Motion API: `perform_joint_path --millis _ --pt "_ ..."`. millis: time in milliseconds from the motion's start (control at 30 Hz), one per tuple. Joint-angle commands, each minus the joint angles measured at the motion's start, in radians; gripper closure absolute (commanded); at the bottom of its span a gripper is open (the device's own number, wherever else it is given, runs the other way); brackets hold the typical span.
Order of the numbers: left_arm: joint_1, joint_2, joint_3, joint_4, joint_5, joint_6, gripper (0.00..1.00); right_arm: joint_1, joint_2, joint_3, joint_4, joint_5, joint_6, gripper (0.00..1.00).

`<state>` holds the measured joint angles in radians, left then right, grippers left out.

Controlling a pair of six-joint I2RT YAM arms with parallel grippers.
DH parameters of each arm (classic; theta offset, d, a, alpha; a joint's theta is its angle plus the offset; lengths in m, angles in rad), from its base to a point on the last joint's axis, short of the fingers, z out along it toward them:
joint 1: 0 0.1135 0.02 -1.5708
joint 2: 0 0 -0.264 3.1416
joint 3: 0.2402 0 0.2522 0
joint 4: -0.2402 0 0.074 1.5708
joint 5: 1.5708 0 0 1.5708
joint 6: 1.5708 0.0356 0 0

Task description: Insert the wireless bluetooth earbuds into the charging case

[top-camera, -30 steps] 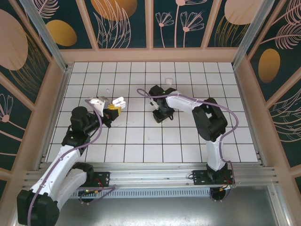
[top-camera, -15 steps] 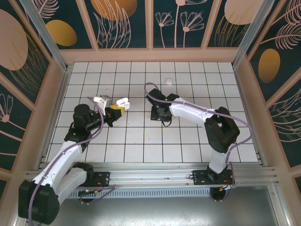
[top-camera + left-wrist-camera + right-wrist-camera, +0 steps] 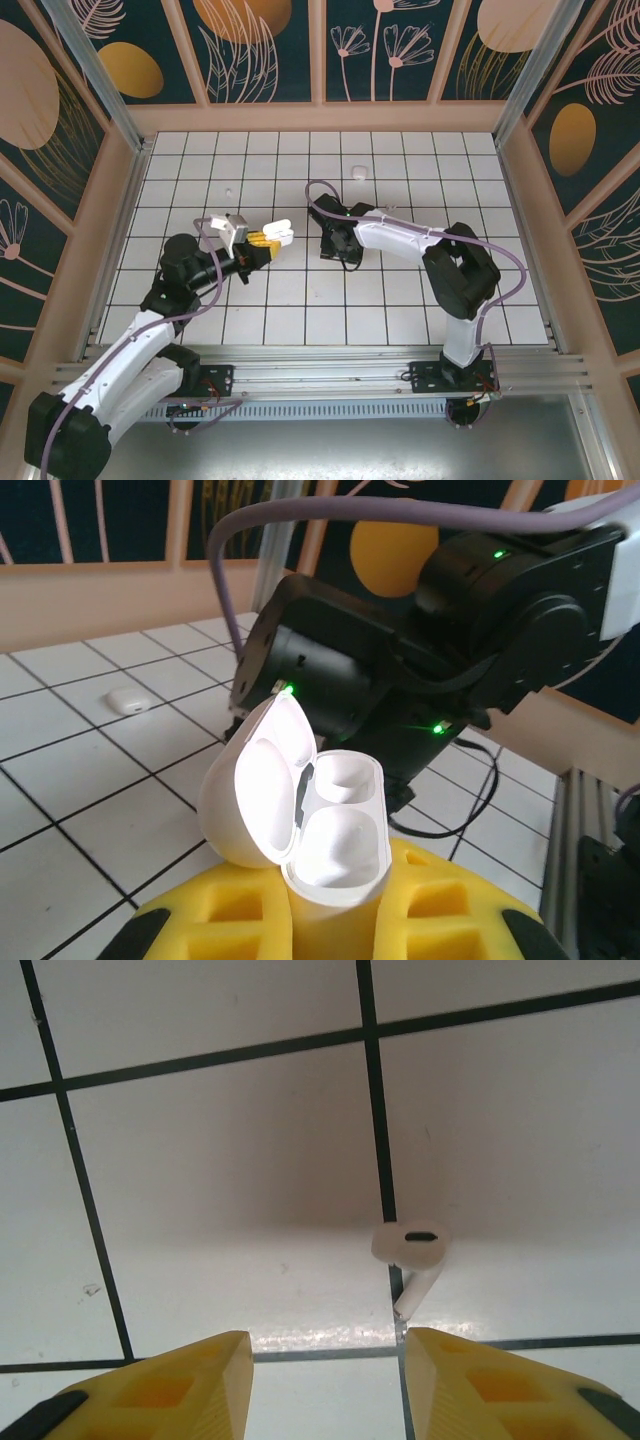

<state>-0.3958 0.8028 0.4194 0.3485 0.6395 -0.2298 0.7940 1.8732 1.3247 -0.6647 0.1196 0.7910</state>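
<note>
Pickup step: pinches open charging case (image 3: 320, 830) in left pincer (image 3: 335, 920); poises right pincer (image 3: 325, 1370), spread, with earbud (image 3: 410, 1250) just ahead. Next: advance, straddle earbud, close gently.

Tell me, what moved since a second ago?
The left pincer, gripping the open charging case, carried it right, toward the middle. The right arm swung its elbow outward, but the right pincer shifted only slightly and is open above an earbud lying below it. Nothing was grabbed or dropped. The other earbud, farther back, stayed put.
</note>
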Motion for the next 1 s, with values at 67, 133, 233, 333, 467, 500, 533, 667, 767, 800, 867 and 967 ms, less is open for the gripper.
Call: perform_joint_path --millis 67,133,233,333,467,500,533,667,767,800,867,967 --pt "-0.003 0.047 -0.036 0.097 -0.048 0.005 1.00 -0.004 0.042 0.048 -0.073 0.100 -0.013 0.57" --pt "-0.003 0.087 -0.023 0.100 -0.027 0.019 1.00 -0.003 0.038 0.042 -0.077 0.107 -0.009 0.57" --pt "-0.003 0.124 -0.018 0.118 -0.017 0.023 1.00 -0.009 0.031 0.019 -0.067 0.107 0.001 0.57" --pt "-0.003 0.142 -0.018 0.137 -0.019 0.022 1.00 -0.016 0.035 0.008 -0.068 0.110 0.001 0.57" --pt "-0.003 0.159 -0.014 0.128 -0.022 0.024 1.00 -0.024 0.055 0.011 -0.065 0.097 -0.007 0.57" --pt "-0.003 0.159 -0.015 0.124 -0.022 0.024 1.00 -0.024 0.060 0.010 -0.061 0.093 -0.006 0.57" --pt "-0.003 0.159 -0.018 0.122 -0.021 0.024 1.00 -0.024 0.064 0.009 -0.056 0.089 -0.007 0.57" --pt "-0.004 0.149 -0.023 0.118 -0.023 0.024 1.00 -0.028 0.075 0.002 -0.040 0.074 -0.011 0.58" --pt "-0.004 0.145 -0.024 0.114 -0.021 0.025 1.00 -0.031 0.082 -0.007 -0.027 0.064 -0.014 0.59" --pt "-0.003 0.145 -0.024 0.113 -0.022 0.025 1.00 -0.033 0.084 -0.010 -0.022 0.060 -0.015 0.59" --pt "-0.004 0.145 -0.024 0.112 -0.022 0.024 1.00 -0.037 0.086 -0.015 -0.016 0.056 -0.019 0.60" --pt "-0.003 0.144 -0.023 0.109 -0.019 0.024 1.00 -0.044 0.090 -0.018 -0.011 0.055 -0.027 0.61"
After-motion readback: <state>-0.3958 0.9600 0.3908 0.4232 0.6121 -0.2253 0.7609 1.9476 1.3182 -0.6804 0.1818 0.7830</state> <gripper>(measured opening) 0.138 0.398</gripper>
